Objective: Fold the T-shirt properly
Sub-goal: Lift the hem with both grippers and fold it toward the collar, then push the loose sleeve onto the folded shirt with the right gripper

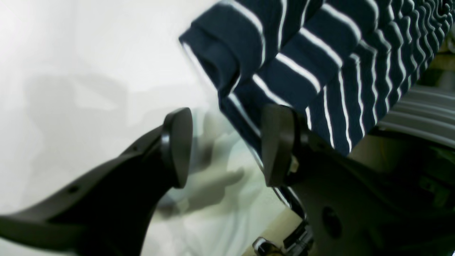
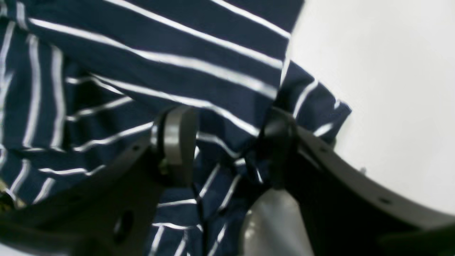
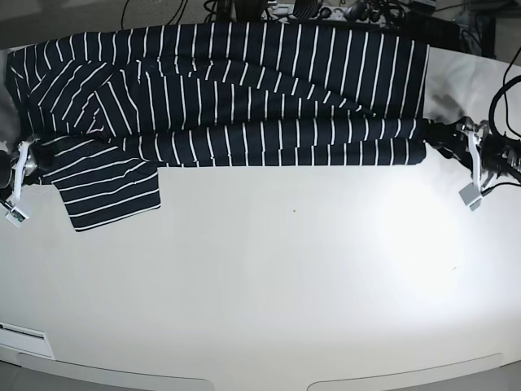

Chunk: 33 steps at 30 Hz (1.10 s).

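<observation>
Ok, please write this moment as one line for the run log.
stage: fold laid | T-shirt: long band at table far edge | left end effector: open, at cloth edge | right end effector: open, over cloth

Left hand point(image 1: 227, 145) with fingers spread apart, right hand point(image 2: 231, 145) likewise spread wide

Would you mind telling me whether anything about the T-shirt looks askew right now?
Yes. The T-shirt is folded into a long band across the far side of the table, but one sleeve sticks out toward the near side at the base view's left end, breaking the straight folded edge. The band also shows slanting wrinkles.
</observation>
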Each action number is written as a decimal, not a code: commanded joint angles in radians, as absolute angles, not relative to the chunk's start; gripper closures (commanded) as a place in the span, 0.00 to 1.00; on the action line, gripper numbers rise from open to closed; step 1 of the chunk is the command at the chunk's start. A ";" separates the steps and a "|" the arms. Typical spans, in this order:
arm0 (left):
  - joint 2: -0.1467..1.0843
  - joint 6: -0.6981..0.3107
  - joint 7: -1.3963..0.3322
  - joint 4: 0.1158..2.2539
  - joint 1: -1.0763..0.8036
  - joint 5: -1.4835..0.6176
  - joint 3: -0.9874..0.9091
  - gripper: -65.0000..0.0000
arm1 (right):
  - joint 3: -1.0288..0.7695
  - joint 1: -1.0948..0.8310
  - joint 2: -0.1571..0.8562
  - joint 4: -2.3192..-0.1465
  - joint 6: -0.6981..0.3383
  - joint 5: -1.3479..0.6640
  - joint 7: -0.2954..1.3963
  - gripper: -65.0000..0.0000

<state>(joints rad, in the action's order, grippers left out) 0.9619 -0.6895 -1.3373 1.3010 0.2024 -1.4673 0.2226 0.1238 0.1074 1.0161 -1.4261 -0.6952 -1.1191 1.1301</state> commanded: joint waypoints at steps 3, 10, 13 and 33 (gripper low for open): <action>0.989 -0.698 -1.340 1.309 0.219 -1.484 0.212 0.49 | 0.110 0.184 1.047 -1.477 -0.698 -1.194 1.119 0.48; 0.986 -0.698 -1.339 1.309 0.143 -1.484 0.211 0.49 | 0.110 0.230 0.956 -1.486 -0.698 -1.062 0.974 0.46; 0.979 -0.698 -1.339 1.309 0.127 -1.484 0.211 0.49 | 0.110 0.231 0.871 -1.443 -0.628 -0.919 0.889 0.45; 0.981 -0.698 -1.335 1.309 0.128 -1.484 0.211 0.49 | 0.110 0.365 0.676 -1.034 -0.631 -0.841 0.787 0.42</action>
